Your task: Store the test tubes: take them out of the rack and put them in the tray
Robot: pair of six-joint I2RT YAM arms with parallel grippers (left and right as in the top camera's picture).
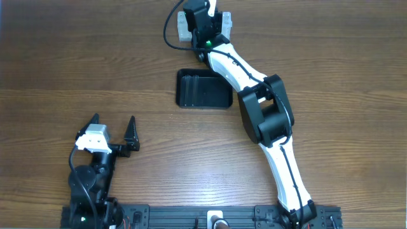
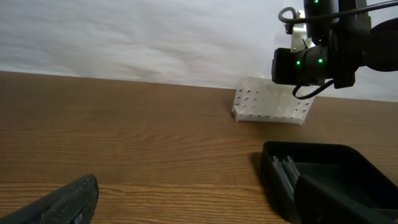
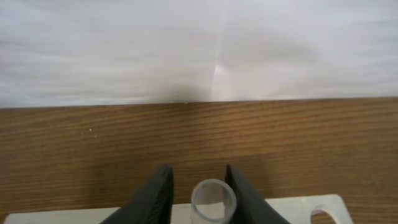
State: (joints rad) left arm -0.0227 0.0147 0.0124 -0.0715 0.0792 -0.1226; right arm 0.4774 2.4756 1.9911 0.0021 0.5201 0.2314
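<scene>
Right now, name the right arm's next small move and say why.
Probably close the right gripper on the test tube. Its fingers flank the tube's open mouth above the rack, with a gap showing on one side, so the tube seems not yet gripped.

You have one clear test tube at the bottom centre of the right wrist view, upright, its round open mouth facing you, rising at the top face of the white rack. That rack, drilled with rows of holes, sits at the top centre of the top view. The black tray lies just below it, apart, with test tubes in its left end.
</scene>
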